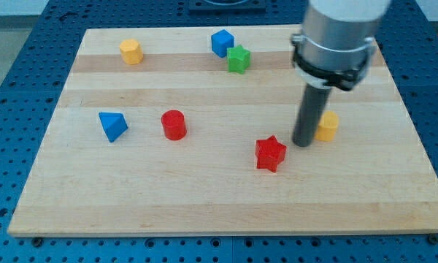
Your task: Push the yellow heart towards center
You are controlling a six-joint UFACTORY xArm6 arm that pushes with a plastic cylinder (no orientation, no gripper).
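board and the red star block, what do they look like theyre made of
The pale board looks like unfinished or lightly sealed wood: lengthwise grain and plank seams show, with a matte surface. The red star block looks like painted wood or moulded plastic; its colour is even and slightly satiny, with no grain showing, so I cannot tell which. My tip sits just to its upper right.

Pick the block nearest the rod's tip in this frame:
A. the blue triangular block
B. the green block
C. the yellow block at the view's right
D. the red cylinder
C: my tip sits just off the left side of the yellow block at the view's right, closer than the red star; whether they touch cannot be told.
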